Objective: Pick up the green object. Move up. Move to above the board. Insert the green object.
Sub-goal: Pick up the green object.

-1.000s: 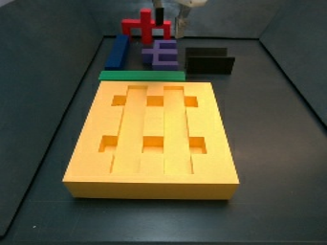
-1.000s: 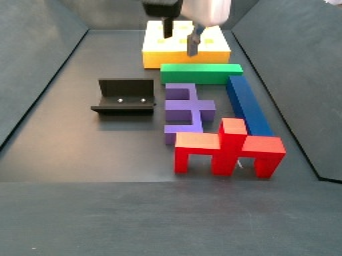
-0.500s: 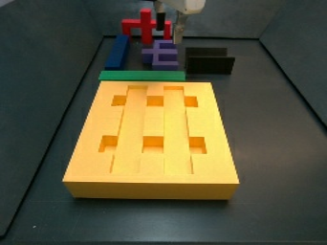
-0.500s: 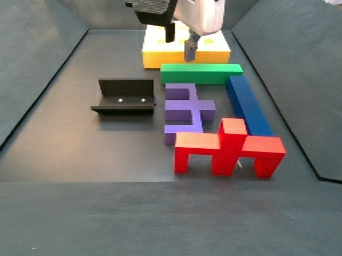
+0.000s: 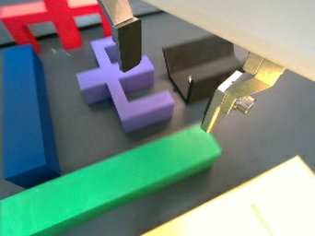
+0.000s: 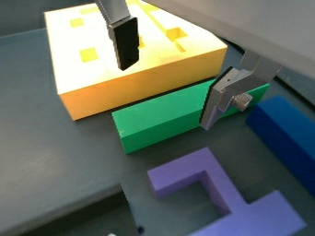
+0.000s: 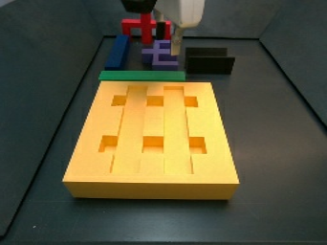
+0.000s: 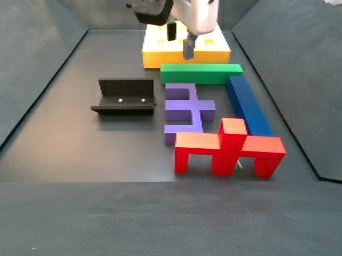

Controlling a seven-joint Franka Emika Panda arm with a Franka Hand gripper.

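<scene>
gripper (image 8: 185, 47) coming down and turning near one end of the green object (image 8: 202, 71), not yet above its middle, jaws apart and empty, nothing else on the floor moving

Claw (image 5: 172, 81) hangs open above the dark worktop (image 5: 74, 115), nothing between its fingers (image 5: 129, 44): one dark-padded plate over the purple piece (image 5: 123, 85), the silver one (image 5: 226, 100) near the end of the green object (image 5: 117, 184). Green object lies flat on the worktop, clear of both plates. Alongside it, pale yellow edge of the board (image 5: 264, 207), just beside; can't tell if touching. Blue bar (image 5: 28, 111) runs lengthwise beside the purple piece, red piece (image 5: 55, 20) beyond. Black fixture (image 5: 200, 64) stands behind the silver finger.
</scene>
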